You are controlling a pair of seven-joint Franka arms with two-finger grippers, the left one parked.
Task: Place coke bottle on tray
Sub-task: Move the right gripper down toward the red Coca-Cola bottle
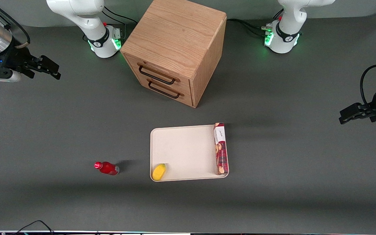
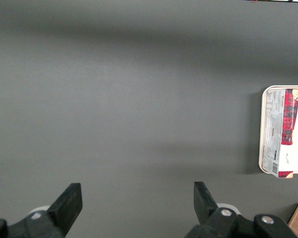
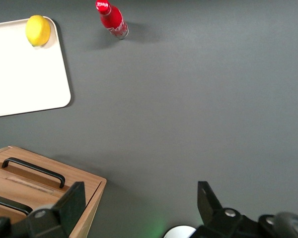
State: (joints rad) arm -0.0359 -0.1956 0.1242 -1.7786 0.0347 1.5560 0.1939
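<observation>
The coke bottle (image 1: 107, 168) is small and red with a red cap and lies on the grey table beside the tray, toward the working arm's end; it also shows in the right wrist view (image 3: 112, 19). The cream-white tray (image 1: 184, 151) lies in front of the wooden drawer cabinet, nearer the front camera; its corner shows in the right wrist view (image 3: 30, 84). My right gripper (image 1: 49, 69) is open and empty, high above the table at the working arm's end, far from the bottle. Its fingers (image 3: 72, 203) stand wide apart.
A yellow fruit (image 1: 159, 171) lies in the tray's corner nearest the bottle. A long red biscuit box (image 1: 221, 148) lies along the tray's edge toward the parked arm. The wooden drawer cabinet (image 1: 175, 49) with two black handles stands farther from the front camera.
</observation>
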